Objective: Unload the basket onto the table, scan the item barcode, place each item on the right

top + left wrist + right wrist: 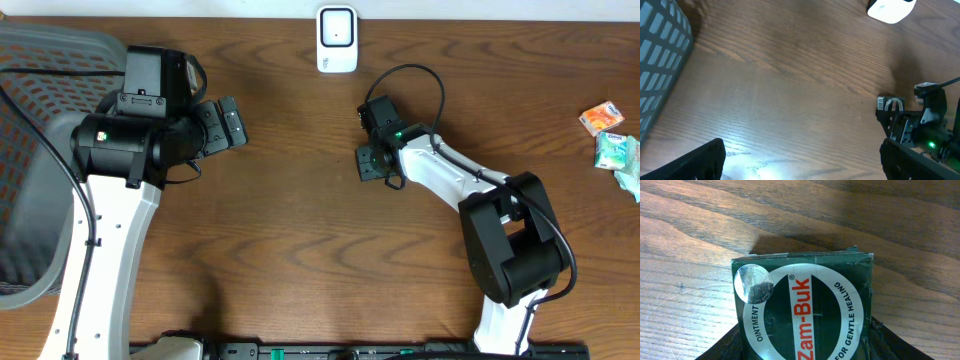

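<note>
Right wrist view: green Zam-Buk ointment box (802, 305) sits clamped between the right hand's (369, 140) fingers (883, 341), over the wooden table (700, 240). Overhead: white scanner (337, 40) near, at the table's far edge. Left hand (228, 127) spread wide apart.

We see the table (300, 200) as brown wood with a clear grain, smooth, with a soft sheen where light strikes it. The box (805, 305) looks like dark green card with glossy print, a little scuffed at its edges. In the upper left of its face is a round sticker (753, 284) of shiny silver foil. The scanner (337, 38) is smooth, glossy white plastic. The basket (660, 75) at the left edge is a matt grey lattice, apparently plastic. The arms (110, 250) pair smooth white shells with matt black housings.
</note>
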